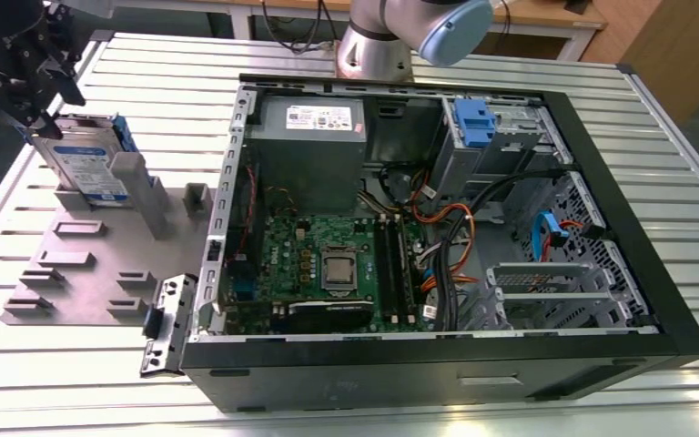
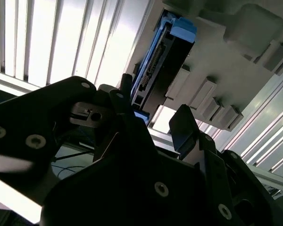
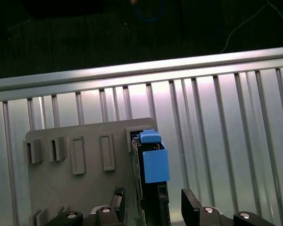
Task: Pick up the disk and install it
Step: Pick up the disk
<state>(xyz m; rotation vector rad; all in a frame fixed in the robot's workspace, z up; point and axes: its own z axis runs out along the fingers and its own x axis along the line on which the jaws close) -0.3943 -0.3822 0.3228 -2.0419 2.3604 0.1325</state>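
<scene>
Gripper [image 3: 153, 201]: in the first wrist view I see it part open, one finger on each side of the disk [image 3: 155, 165], with a gap at each.
Disk: it stands upright in a slot of the grey holder plate [image 1: 83, 273].
Holder plate: it lies on the slatted worktop [image 1: 179, 55], to the exterior view's left of the open computer case [image 1: 447, 364].

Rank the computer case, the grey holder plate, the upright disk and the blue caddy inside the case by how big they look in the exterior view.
1. computer case, by far the largest
2. grey holder plate
3. disk
4. blue caddy
This ranks looks only; part of the caddy is hidden in its cage.
</scene>
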